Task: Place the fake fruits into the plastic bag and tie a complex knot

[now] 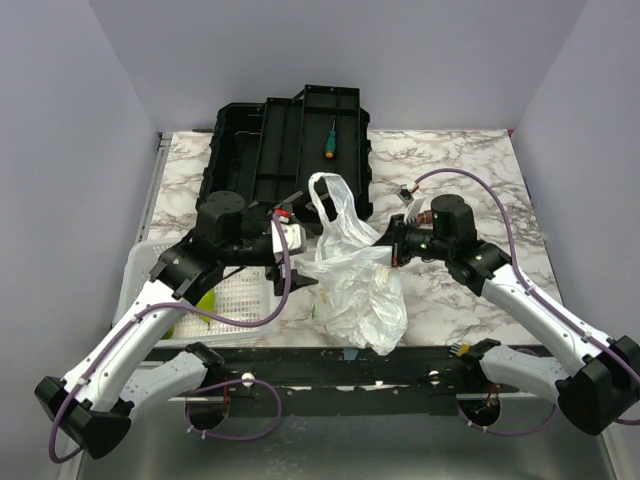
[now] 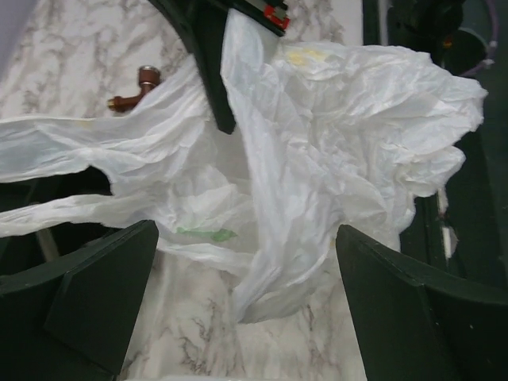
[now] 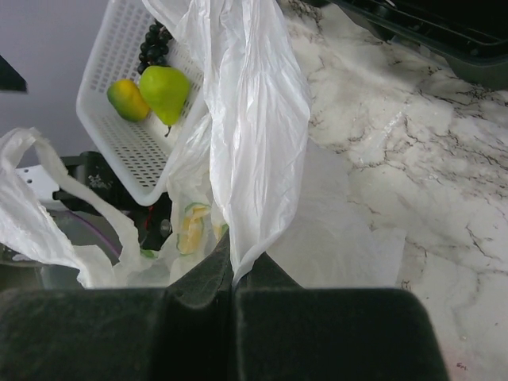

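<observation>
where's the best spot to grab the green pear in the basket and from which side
I'd take the pear across its wide belly, coming down through the basket's open top: the walls block a side approach. A yellow fruit sits right beside it, so close on the two sides clear of that. The left gripper is open; the right gripper is shut on the bag.

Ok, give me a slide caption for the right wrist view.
Right jaws shut on the plastic bag, three fake fruits lying in the white basket.
</observation>
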